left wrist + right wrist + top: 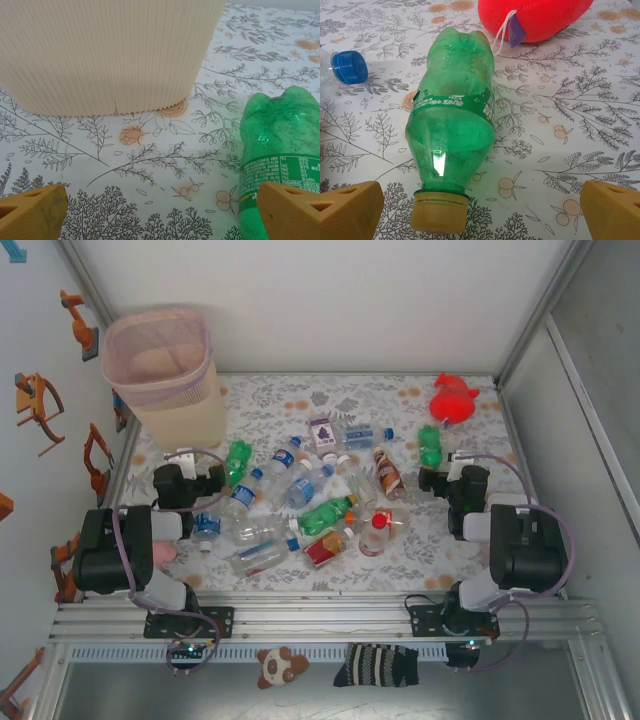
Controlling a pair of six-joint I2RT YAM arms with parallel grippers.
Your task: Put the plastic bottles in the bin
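Where the flowered table (400, 550) meets its far left corner, the bin (165, 370) stands upright with its pinkish liner folded over the rim, and no bottle can be made out inside it. Just in front of it the left gripper (193, 468) hangs low with its jaws spread wide and nothing between them; the left wrist view has the ribbed beige wall of the bin (100, 50) straight ahead and bare cloth between the two yellow fingers (30, 212). Beside the right-hand finger lies the left green bottle (280, 150) on its side, and whether the two touch cannot be told. A loose heap of bottles (300, 505) covers the middle of the table, most lying flat: clear ones with blue labels, a green one, and others with red or brown labels. Further right, the right green bottle (452, 125) lies on its side with its yellow cap towards the right gripper (485, 212), whose jaws stand fully apart and grip nothing. Its far end nearly reaches the red plush toy (535, 17).
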